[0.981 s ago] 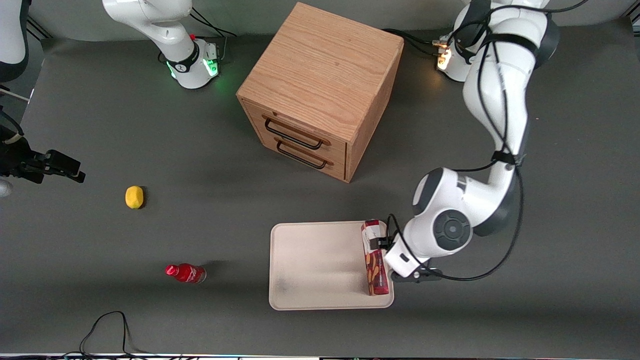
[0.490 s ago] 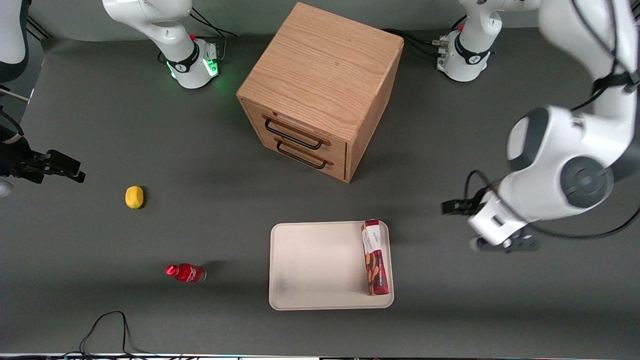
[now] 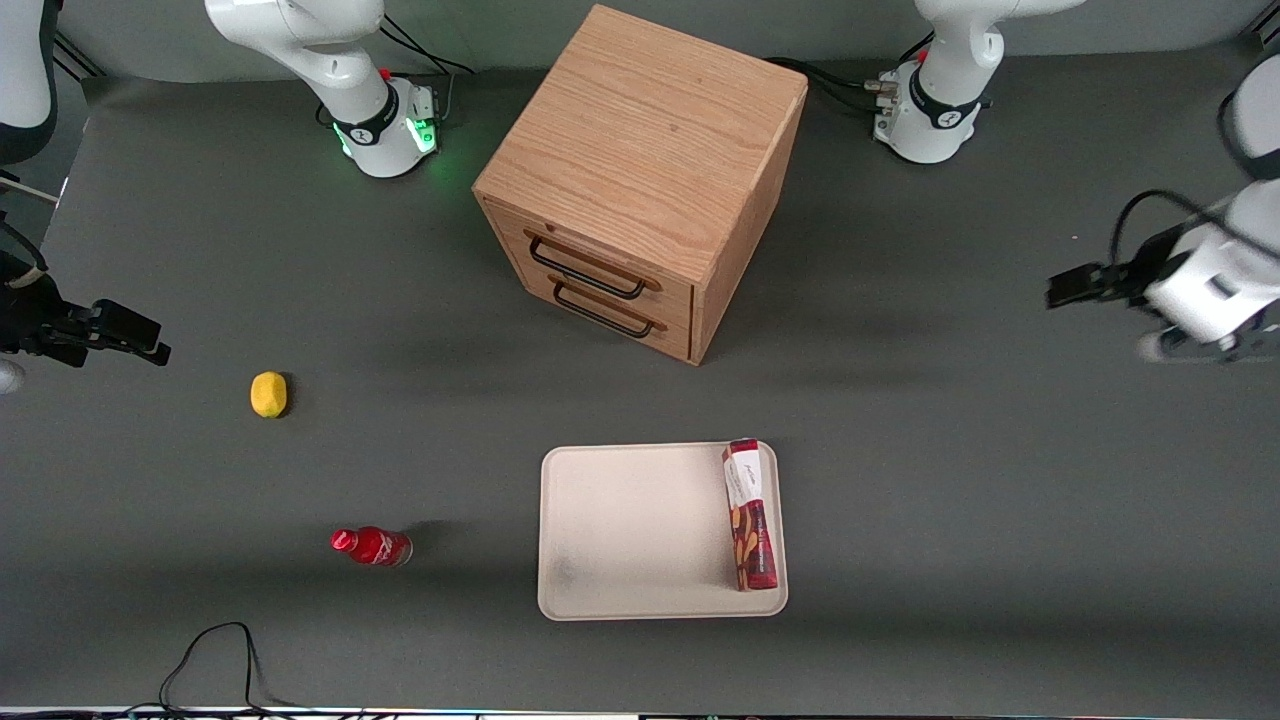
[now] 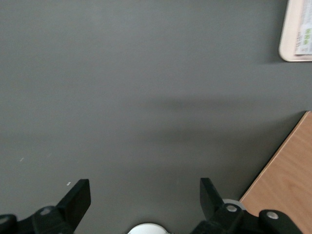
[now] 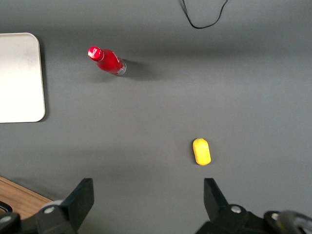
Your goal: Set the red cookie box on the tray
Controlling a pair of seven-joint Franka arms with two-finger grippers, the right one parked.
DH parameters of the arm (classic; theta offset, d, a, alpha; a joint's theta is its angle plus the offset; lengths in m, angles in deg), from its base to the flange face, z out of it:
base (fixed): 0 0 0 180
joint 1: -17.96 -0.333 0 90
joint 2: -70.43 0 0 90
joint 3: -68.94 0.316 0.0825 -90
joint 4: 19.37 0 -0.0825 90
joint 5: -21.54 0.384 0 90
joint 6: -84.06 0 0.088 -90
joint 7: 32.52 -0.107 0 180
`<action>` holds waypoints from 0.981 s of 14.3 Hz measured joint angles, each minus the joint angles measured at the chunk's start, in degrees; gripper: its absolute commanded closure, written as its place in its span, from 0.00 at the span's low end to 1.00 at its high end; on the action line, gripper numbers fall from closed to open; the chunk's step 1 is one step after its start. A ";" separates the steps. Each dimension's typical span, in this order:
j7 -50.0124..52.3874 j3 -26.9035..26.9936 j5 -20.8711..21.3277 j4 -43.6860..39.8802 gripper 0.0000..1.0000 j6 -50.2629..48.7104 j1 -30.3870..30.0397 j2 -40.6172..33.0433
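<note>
On the tray [image 3: 640,530], along its edge toward the working arm, red cookie box [image 3: 750,515] lying flat, end effector [image 4: 144,195] spread wide, empty, high over bare grey surface [image 3: 950,500], well apart from tray

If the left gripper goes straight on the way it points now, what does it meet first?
Probably only bare table. The left gripper, jaws open, points down at grey surface, with the tray well off its line.
</note>
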 measured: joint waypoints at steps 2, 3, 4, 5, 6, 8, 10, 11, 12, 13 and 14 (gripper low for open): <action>-0.83 4.34 2.32 0.18 0.00 -0.14 2.05 -1.68; -0.92 4.97 3.10 -0.02 0.00 -0.05 2.54 -1.63; -0.91 4.89 3.81 -0.34 0.00 0.04 3.05 -1.29; -0.87 4.22 4.38 -1.08 0.00 0.04 3.29 -0.71; -0.72 3.07 4.73 -2.31 0.00 -0.24 3.26 0.07; 0.36 0.54 5.16 -5.27 0.00 -3.09 3.02 1.46; 2.50 -0.59 5.27 -7.24 0.00 -5.52 2.96 2.06; 3.15 -0.70 5.27 -7.72 0.00 -6.13 2.95 2.21; 3.62 -0.74 5.21 -7.93 0.00 -6.86 2.95 2.30; 4.08 -0.84 4.94 -8.06 0.00 -7.40 2.99 2.36; 4.63 -1.01 4.57 -8.26 0.00 -7.73 3.14 2.40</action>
